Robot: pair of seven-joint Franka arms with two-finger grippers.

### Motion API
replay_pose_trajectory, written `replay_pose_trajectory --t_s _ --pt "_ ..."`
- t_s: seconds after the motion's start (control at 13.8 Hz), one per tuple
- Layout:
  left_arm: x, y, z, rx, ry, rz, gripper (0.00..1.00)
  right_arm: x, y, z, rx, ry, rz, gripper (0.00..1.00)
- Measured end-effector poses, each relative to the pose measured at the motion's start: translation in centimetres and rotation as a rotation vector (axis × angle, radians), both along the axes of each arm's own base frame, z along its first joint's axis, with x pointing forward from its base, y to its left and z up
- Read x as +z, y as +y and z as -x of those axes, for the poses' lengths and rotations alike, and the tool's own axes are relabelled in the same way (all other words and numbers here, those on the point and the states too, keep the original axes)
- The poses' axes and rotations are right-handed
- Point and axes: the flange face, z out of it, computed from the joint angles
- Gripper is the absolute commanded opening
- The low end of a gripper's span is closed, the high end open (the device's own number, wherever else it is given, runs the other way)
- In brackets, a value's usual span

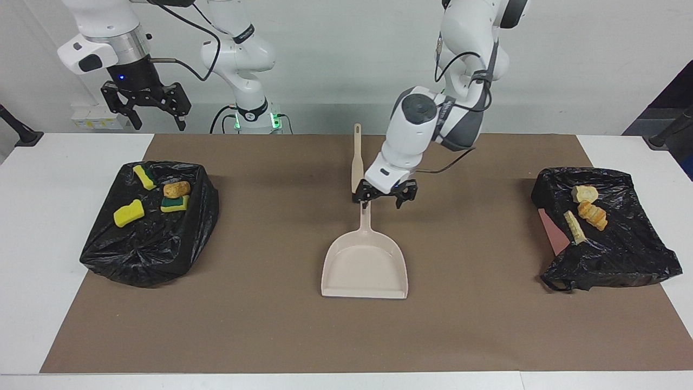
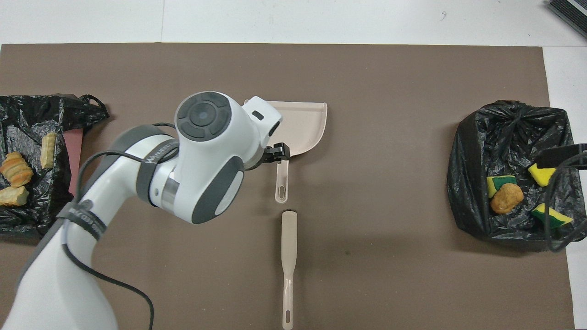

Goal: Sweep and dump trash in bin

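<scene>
Left end effector (image 1: 384,198) over dustpan (image 1: 365,268) handle, fingers apart, contact uncertain. Right end effector (image 1: 146,106) waits raised, fingers apart. Trash: sponge chunks (image 1: 129,213) on one black bag (image 1: 149,249), bread pieces (image 1: 591,214) on another (image 1: 612,254).

**Colours and patterns observed**

Dustpan (image 1: 365,265) and brush (image 1: 357,158): beige. Mat (image 1: 270,325): plain brown; table (image 1: 32,244): white. Both bin bags (image 1: 149,238) (image 1: 617,244): glossy black. Sponge chunks (image 1: 129,213): yellow, two green-backed. Lump (image 1: 176,189): brown. Bread pieces (image 1: 592,214): golden-brown, striped.
</scene>
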Motion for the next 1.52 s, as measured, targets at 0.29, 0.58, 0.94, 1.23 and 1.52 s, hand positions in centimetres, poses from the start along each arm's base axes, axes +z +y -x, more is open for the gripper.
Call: replay_pose_trajectory --t_s 0.29,0.58,0.94,1.23,1.52 --pt "5.4 9.9 -2.5 0.055 -0.014 -0.004 1.0 0.0 0.0 0.0 0.0 0.0 0.0 1.0" --pt "9.7 19.4 -3.4 0.015 -0.02 -0.013 1.0 0.0 0.0 0.0 0.0 0.0 0.0 1.0" --pt "12.0 26.3 -3.0 -0.083 0.001 -0.065 1.0 0.0 0.0 0.0 0.0 0.0 0.0 1.0" --pt "15.8 26.9 -2.4 -0.11 -0.003 -0.103 1.0 0.0 0.0 0.0 0.0 0.0 0.0 1.0" --pt "17.7 28.0 -1.0 -0.149 -0.017 -0.104 1.0 0.0 0.0 0.0 0.0 0.0 0.0 1.0"
